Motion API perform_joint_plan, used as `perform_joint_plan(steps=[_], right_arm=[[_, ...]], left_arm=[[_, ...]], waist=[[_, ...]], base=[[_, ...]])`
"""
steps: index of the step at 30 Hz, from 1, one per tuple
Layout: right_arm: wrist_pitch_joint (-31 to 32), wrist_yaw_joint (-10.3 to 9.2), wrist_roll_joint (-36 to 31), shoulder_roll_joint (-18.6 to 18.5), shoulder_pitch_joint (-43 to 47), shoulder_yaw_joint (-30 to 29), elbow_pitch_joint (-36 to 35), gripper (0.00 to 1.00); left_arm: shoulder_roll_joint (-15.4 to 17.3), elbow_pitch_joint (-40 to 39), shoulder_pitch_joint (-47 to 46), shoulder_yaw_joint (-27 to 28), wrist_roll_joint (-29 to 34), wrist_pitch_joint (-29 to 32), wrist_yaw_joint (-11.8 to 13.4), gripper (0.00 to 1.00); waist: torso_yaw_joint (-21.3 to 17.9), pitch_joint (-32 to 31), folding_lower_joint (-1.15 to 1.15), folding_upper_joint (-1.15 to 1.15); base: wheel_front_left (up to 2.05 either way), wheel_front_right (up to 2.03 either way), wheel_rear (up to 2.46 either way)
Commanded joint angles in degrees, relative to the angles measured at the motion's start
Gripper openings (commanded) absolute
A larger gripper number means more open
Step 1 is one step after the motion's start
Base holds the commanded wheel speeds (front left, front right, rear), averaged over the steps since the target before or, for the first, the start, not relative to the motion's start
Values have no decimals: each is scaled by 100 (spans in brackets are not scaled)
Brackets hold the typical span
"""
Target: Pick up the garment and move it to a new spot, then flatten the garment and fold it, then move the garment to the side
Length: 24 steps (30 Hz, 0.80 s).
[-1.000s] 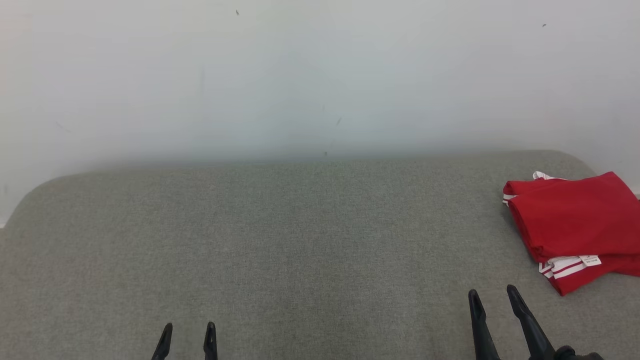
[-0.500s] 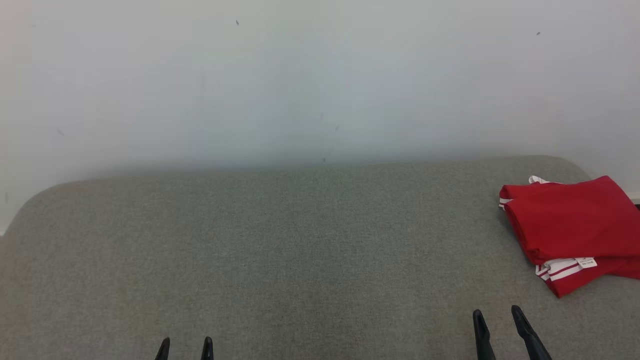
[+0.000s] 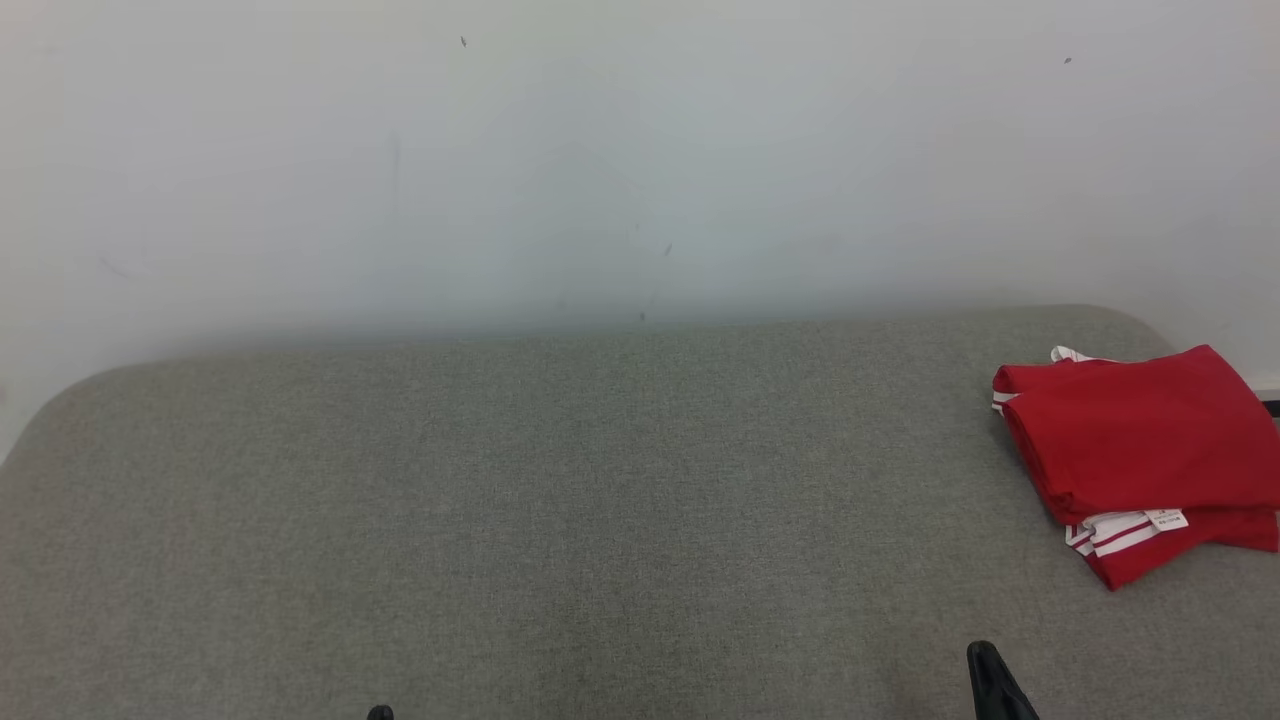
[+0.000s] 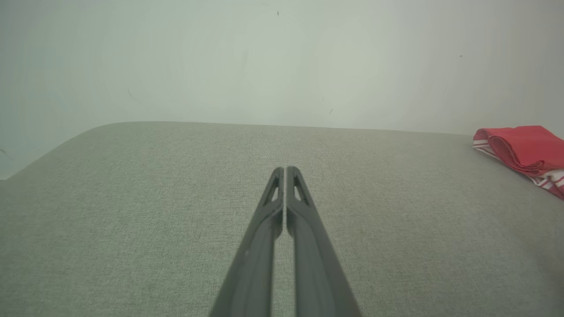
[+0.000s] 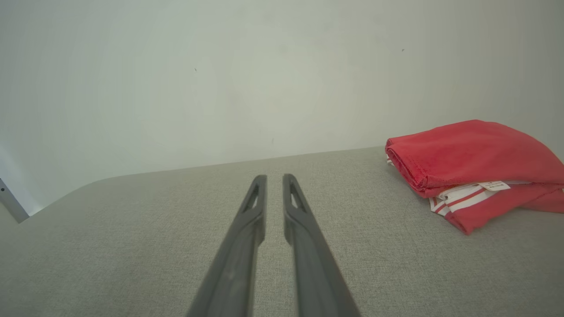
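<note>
Both arms have pulled back toward me over the last second. In the head view their dark fingers stood well up from the lower edge a moment ago, and now little more than the tips show there. The jaws have also come in from a wide spread. On the left gripper [image 4: 284, 169] they are pressed together at the tips with nothing between them. On the right gripper [image 5: 274, 177] they have narrowed to a slim gap, also on nothing.

The red garment [image 3: 1130, 440] has not been disturbed. The head camera has shifted a little, but the garment lies in the same place on the grey fabric-covered tabletop [image 3: 560, 520]. That place is the far right corner near the white wall [image 3: 600, 150], well apart from both grippers. It is a compact folded stack: a smooth red panel on top, with white-striped trim and a small label showing at its near edge. The rest of the surface is bare cloth.

I take this as the end of the job rather than a pause in it. The garment is folded and already sits off to the side, and the empty jaws are drawing in as the arms go back to rest. I see no wrinkle or loose flap that calls for another pass, though the far side of the stack is hidden from me.
</note>
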Motion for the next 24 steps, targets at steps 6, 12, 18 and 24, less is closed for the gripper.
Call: perform_joint_plan(steps=[6, 12, 18, 24], right_arm=[[151, 0, 626, -6, -168, 20, 171, 0], [320, -1, 1292, -8, -411, 30, 348, 0], [477, -2, 1904, -7, -628, 35, 503, 0], [605, -2, 2383, -3, -793, 36, 621, 0]], left_arm=[[43, -15, -11, 79, -686, 69, -8, 0], [96, -22, -69, 176, -1410, 157, -41, 0], [139, -29, -125, 268, -2077, 240, -76, 0], [170, -36, -167, 341, -2598, 308, -100, 0]], waist=[[10, 27, 0, 0], [20, 56, 0, 0], [31, 85, 0, 0], [40, 110, 0, 0]], base=[[0, 0, 0], [0, 0, 0], [0, 0, 0], [0, 0, 0]])
